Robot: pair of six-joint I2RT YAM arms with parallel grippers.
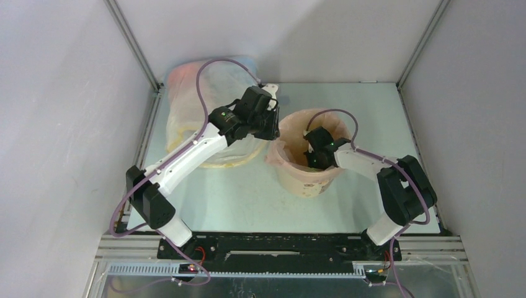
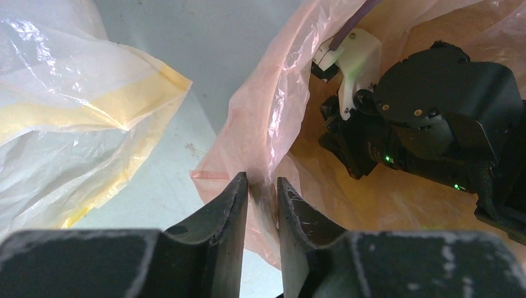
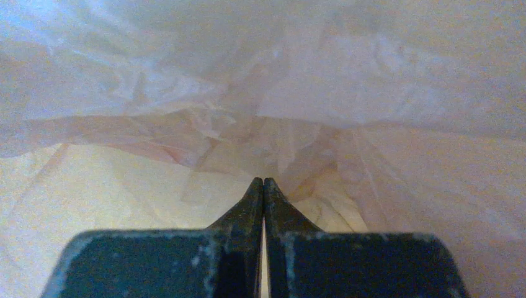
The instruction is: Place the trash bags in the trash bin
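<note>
The trash bin (image 1: 308, 184), a tan paper bucket, stands mid-table. The pale-pink trash bag (image 1: 279, 159) lines its inside and drapes over its left rim. My left gripper (image 1: 273, 133) is at that left rim; in the left wrist view it (image 2: 262, 183) is slightly open at the bag's edge (image 2: 267, 105), with pink film between the jaws. My right gripper (image 1: 312, 162) reaches down inside the bin. In the right wrist view it (image 3: 263, 181) is shut, tips together, pointing into crumpled pink film (image 3: 248, 124). The bin's bottom is hidden.
A big clear whitish sack with a yellow hem (image 1: 192, 105) lies at the back left, just behind my left arm; it also shows in the left wrist view (image 2: 74, 112). Grey walls close in the metal table (image 1: 248, 198) on three sides.
</note>
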